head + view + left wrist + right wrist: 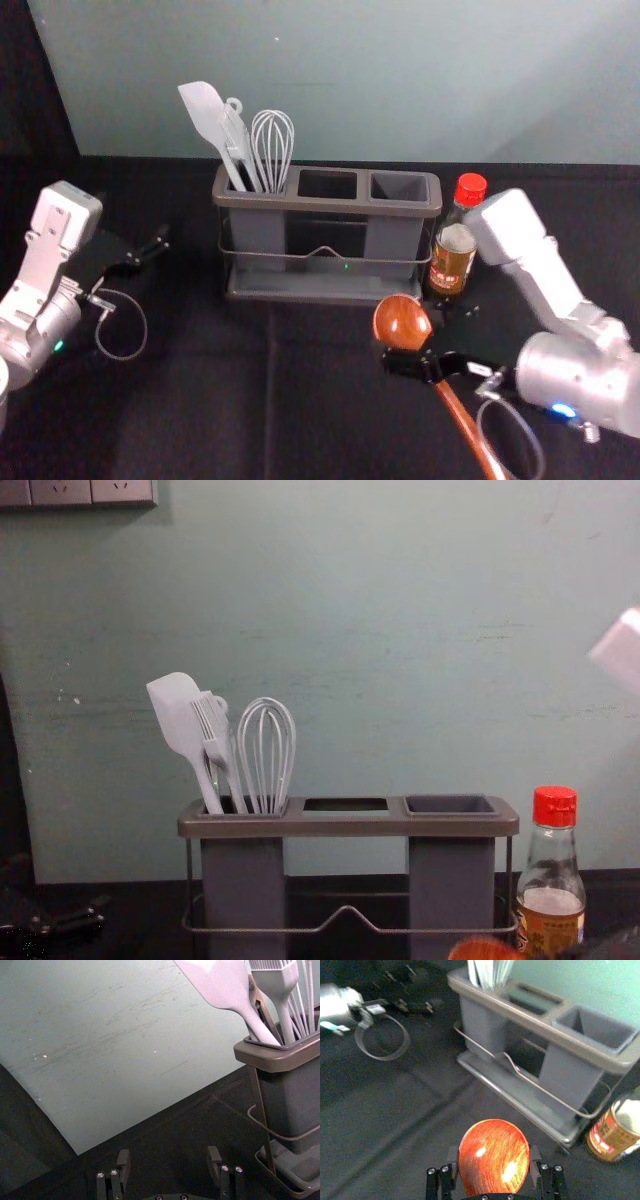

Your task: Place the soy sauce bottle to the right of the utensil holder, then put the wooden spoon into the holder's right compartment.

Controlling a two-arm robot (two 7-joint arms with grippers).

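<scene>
The head view takes in the black-cloth-covered counter (pixel 200 400) and the long gray plastic three-compartment utensil holder (pixel 320 205). The right wrist view looks down into its right compartment. The left gripper (pixel 146 252) is to the holder's left; its own wrist view shows the jaws apart. The right gripper (pixel 432 338) is before the holder's right end, jaws clamped on the glossy reddish-brown wooden spoon (pixel 402 322) at its bowl; the head view adds the slanting handle. The red-capped glass soy sauce bottle (pixel 453 255) stands upright just right of the holder. The chest view separates the white spatula (pixel 178 715), whisk (pixel 267 750) and bristled brush (pixel 216 738) in the left compartment.
</scene>
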